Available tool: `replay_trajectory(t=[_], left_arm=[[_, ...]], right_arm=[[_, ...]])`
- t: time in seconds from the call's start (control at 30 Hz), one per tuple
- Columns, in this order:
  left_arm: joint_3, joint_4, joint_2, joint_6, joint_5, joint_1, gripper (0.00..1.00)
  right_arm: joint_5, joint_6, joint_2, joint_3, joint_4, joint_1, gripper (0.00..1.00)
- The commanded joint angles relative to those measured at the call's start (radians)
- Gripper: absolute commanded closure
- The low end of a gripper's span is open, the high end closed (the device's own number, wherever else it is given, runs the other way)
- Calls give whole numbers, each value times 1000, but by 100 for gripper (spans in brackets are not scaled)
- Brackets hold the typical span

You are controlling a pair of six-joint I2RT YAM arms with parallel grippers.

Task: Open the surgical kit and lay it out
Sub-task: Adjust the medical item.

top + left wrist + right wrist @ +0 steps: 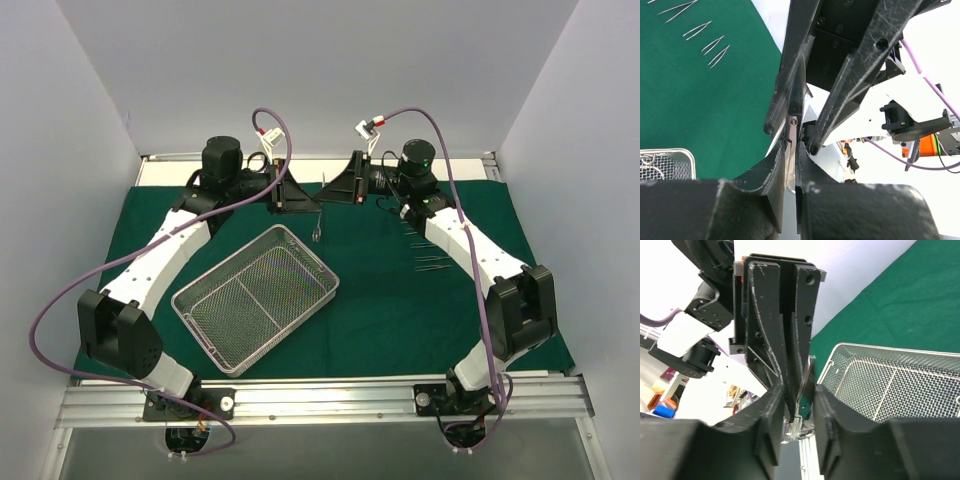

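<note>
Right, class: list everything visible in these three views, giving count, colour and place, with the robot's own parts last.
cloth drape: one, dark green, spread flat over the table.
wire-mesh tray: one, silver, on the drape, left of centre.
laid-out instruments: at least four, steel, in a row on the drape beside the right arm.
held instrument: one, steel, between the grippers at the far side.
rail: one, silver, along the near edge.
cables: two, purple, one per arm.
left gripper: one, black, shut on the held instrument.
right gripper: one, black, open around the left gripper's tips.
</note>
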Motion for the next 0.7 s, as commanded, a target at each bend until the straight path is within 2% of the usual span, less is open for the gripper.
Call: replay_trajectory(t=[0.0, 0.2, 0.43, 0.5, 0.53, 0.57, 0.6, 0.63, 0.67], left_arm=[[-12, 60, -23, -12, 19, 3, 98], [-13, 63, -22, -15, 22, 3, 98], [-13, 50, -23, -12, 13, 6, 98], [-4, 6, -26, 19, 2, 11, 98], [4, -22, -30, 36, -9, 12, 96], [13, -60, -31, 86, -24, 14, 86], [25, -103, -31, 118, -42, 14, 80], [49, -189, -30, 146, -83, 14, 76], [59, -226, -30, 195, -102, 14, 73]], right_arm=[[-36, 34, -18, -6, 132, 3, 74], [-42, 86, -18, -29, 202, 3, 100], [-33, 80, -13, -26, 183, -3, 100], [-13, -20, -13, 5, 47, -14, 100], [-3, -73, -15, 25, -99, -17, 100], [10, -137, -13, 46, -183, -19, 100], [45, -203, -12, 95, -273, -17, 100], [66, -324, -4, 117, -427, -17, 100], [88, -382, 1, 141, -506, -19, 100]])
